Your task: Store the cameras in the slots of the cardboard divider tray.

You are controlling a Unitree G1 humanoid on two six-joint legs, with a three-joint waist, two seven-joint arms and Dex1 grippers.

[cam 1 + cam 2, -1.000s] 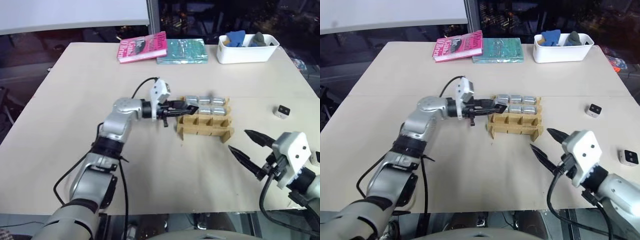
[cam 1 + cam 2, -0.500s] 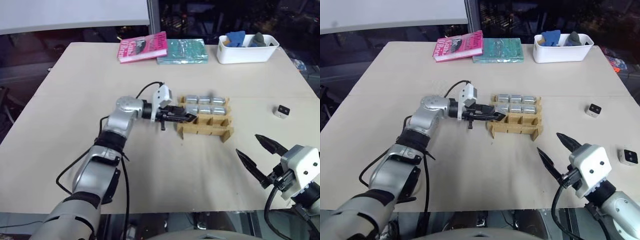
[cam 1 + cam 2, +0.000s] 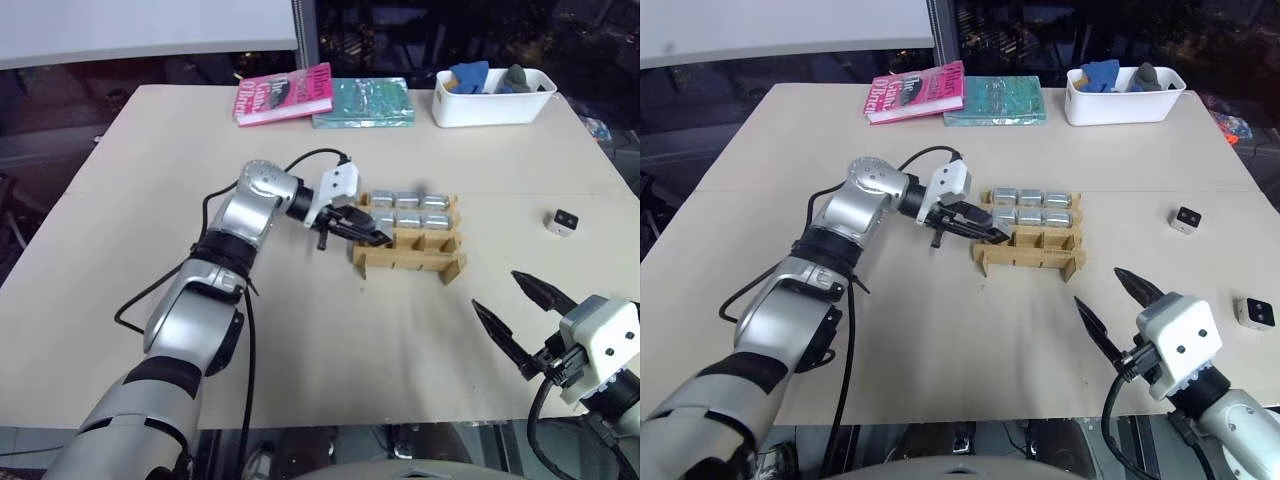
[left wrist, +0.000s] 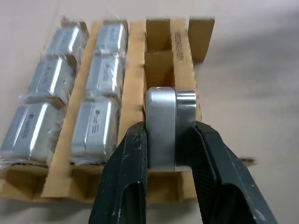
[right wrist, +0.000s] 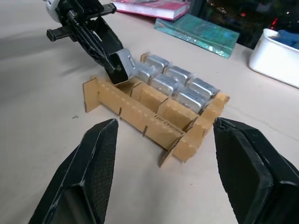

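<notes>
Left eye view, near to far. Right gripper (image 3: 510,310) is seen at the lower right of the frame, above the counter (image 3: 120,200); its jaws are spread wide and nothing is held between them.

At mid frame the left gripper (image 3: 372,236) is reached in from the left, tilted downward; its jaws are clamped on one silver camera (image 4: 162,128). In the left wrist view this held camera is pinched by its two sides between the black fingers (image 4: 124,182) and is positioned over the end slot of the third row of the cardboard divider tray (image 3: 405,262); whether it is touching the cardboard cannot be told.

The tray is placed just right of centre frame. Its two far rows are filled with six wrapped silver cameras (image 3: 410,207), three per row. The near row is seen open in the right wrist view.

One loose white camera with a dark face (image 3: 566,222) is lying on the counter at the right of the frame, well apart from the tray. Another loose camera (image 3: 1260,313) is seen in the right eye view at the far right edge, nearer than the first.

Along the far counter edge, at the top of the frame: a pink book (image 3: 285,94), a teal book (image 3: 364,102) touching beside it, and a white bin (image 3: 496,98) at upper right, loaded with blue and grey items.
</notes>
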